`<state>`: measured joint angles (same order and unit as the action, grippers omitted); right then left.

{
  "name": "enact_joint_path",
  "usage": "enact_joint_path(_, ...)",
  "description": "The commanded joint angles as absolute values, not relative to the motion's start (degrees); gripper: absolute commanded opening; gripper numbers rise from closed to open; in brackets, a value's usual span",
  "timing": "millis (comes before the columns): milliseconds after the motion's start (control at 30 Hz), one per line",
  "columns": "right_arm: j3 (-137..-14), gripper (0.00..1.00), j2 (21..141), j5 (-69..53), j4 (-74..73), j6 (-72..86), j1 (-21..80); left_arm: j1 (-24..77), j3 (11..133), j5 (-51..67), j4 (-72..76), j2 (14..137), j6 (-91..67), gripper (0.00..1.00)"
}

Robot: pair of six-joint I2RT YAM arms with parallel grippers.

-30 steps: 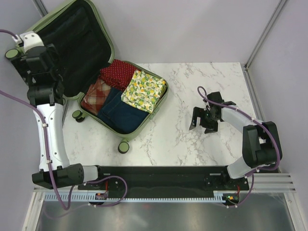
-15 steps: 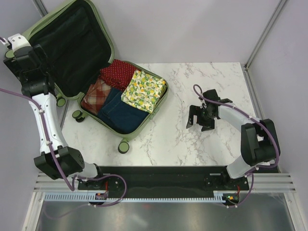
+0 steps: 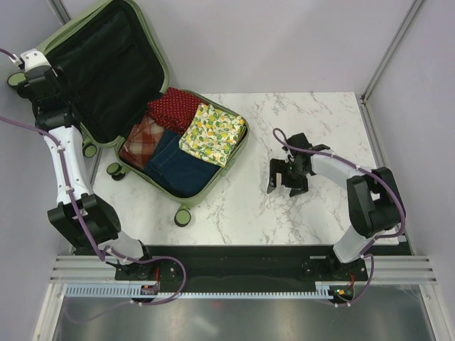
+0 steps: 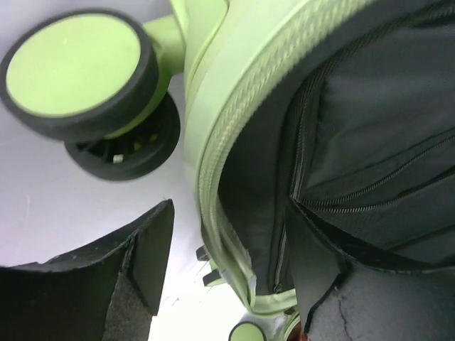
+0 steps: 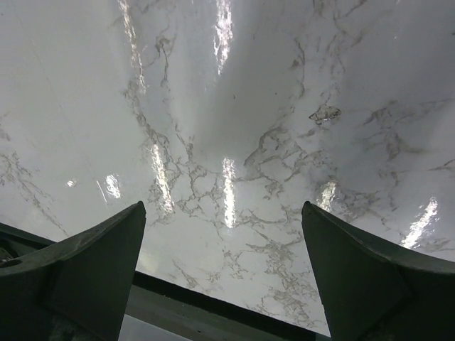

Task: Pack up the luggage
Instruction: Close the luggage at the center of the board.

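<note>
Left wrist view: the left gripper (image 4: 227,213) straddles the lid rim of the luggage (image 4: 234,106), jaws part-way apart and not clamped. The case lies open at the top view's upper left. Seat the rim deep before squeezing, then swing the lid over the folded clothes (image 3: 186,138). The right gripper (image 5: 222,206) gapes wide, empty.
</note>
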<state>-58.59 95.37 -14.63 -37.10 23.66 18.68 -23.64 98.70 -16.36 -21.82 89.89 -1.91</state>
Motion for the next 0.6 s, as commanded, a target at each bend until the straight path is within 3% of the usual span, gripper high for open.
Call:
enact_joint_path(0, -61.5, 0.98, 96.4, -13.7, -36.8, 25.0, 19.6, -23.8, 102.2, -15.9, -17.4, 91.2, -1.8, 0.69)
enact_joint_path(100, -62.0, 0.98, 97.1, -13.5, -36.9, 25.4, 20.6, -23.7, 102.2, -14.5, -16.9, 91.8, -1.3, 0.43)
enact_joint_path(200, -62.4, 0.98, 97.8, -13.5, -37.1, 25.5, 21.1, -23.8, 101.4, -12.7, -16.1, 91.8, -0.3, 0.24)
enact_joint_path(233, -62.5, 0.98, 97.9, -13.5, -37.1, 25.7, 21.1, -23.8, 101.2, -12.3, -16.1, 91.7, -0.4, 0.04)
enact_joint_path(567, -63.8, 0.98, 98.4, -13.3, -37.7, 25.4, 21.4, -23.7, 90.4, -5.7, -10.9, 84.4, -0.7, 0.02)
